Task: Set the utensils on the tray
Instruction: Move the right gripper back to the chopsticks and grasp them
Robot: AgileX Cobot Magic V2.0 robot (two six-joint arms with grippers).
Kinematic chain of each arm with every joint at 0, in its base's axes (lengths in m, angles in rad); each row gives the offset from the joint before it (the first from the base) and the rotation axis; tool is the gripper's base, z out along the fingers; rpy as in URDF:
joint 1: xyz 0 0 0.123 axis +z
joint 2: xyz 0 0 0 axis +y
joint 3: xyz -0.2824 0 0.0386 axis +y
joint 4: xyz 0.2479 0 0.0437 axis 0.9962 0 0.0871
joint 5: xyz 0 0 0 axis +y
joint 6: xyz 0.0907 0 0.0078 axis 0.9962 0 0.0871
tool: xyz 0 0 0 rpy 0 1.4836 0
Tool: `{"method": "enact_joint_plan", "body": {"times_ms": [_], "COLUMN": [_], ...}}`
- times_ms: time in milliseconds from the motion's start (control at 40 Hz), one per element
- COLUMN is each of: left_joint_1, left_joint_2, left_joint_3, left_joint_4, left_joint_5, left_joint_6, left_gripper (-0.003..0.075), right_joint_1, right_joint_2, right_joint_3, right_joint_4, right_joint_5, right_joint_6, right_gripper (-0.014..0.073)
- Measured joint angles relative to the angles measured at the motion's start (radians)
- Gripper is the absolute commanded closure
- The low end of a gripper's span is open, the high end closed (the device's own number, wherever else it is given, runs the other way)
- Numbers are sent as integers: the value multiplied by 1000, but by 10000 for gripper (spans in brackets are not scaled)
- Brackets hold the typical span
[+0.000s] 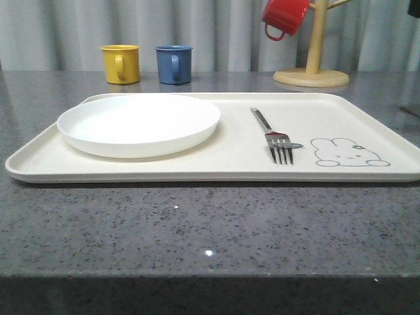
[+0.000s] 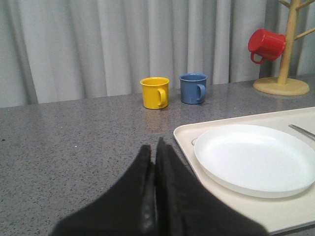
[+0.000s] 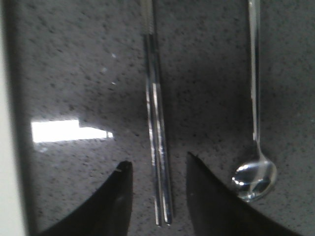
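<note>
The chopsticks (image 3: 158, 147) are seen lying flat on the grey table (image 3: 88, 73), side by side and touching, with the right gripper (image 3: 157, 196) poised over them: its fingers are spread, one on each side of the pair, and nothing is pinched yet. The spoon (image 3: 254, 147) lies just beside them, roughly parallel, its bowl close to the outer finger. On the tray (image 1: 367, 111) the plate (image 1: 138, 123) and the fork (image 1: 274, 138) are already placed, so the chopsticks and spoon are judged to be what remains.

For the step in hand, the gripper should be lowered straight down until the fingertips nearly meet the table, and closed squarely across both sticks so that they are taken as one bundle. A skewed closure could let one stick slip out or roll. The outer finger should be kept off the spoon's bowl, which could be nudged if the gripper drifts that way.

A pale edge, likely the tray's rim, is seen near the inner finger; it must be cleared by lifting before any sideways travel. Open room on the tray is found between the fork and the plate, and beyond the fork over the rabbit drawing (image 1: 349, 152). The left gripper (image 2: 155, 162) is held with its fingers pressed together, empty, just beside the tray's corner near the plate.
</note>
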Motion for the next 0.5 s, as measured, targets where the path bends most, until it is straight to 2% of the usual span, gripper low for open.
{"method": "enact_joint_plan", "body": {"times_ms": [150,500], "left_joint_1": [0,0], "left_joint_2": [0,0], "left_joint_3": [0,0], "left_joint_4": [0,0], "left_joint_5": [0,0], "left_joint_6": [0,0], "left_gripper": [738,738], "right_joint_1": [-32,-32], "right_joint_2": [28,111], "right_joint_3": [36,38], "right_joint_4": [30,57], "right_joint_5": [-11,-63], "right_joint_6": [-52,-71], "right_gripper": [291,295]}}
